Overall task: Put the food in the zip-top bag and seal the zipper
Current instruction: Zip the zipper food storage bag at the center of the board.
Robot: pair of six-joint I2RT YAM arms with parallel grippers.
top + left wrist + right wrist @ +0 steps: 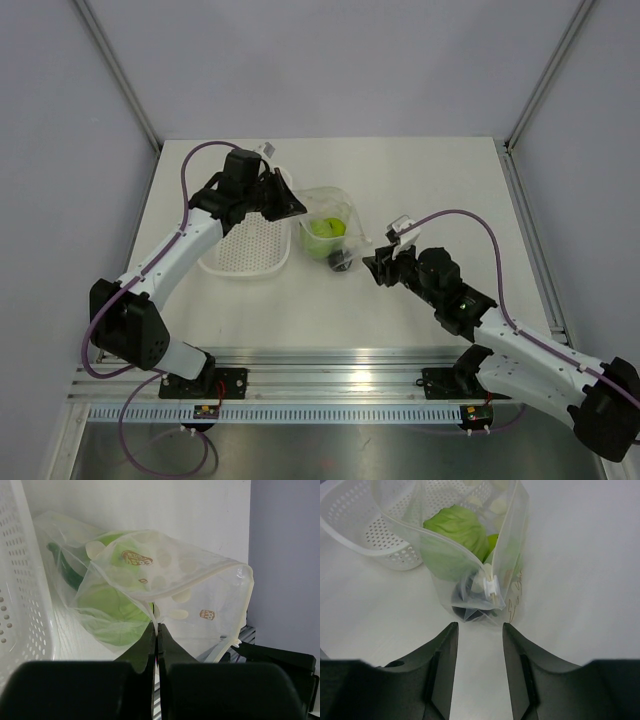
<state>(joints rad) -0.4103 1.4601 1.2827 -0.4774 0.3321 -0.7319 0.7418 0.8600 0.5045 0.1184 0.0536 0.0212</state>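
left claw [157,628] pinched on zip-top bag [170,575], right claw [479,628] parted, empty, near it

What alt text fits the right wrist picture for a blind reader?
A clear dotted bag holding green food and a dark piece stands just ahead of the open right gripper. A white tray sits behind, left.
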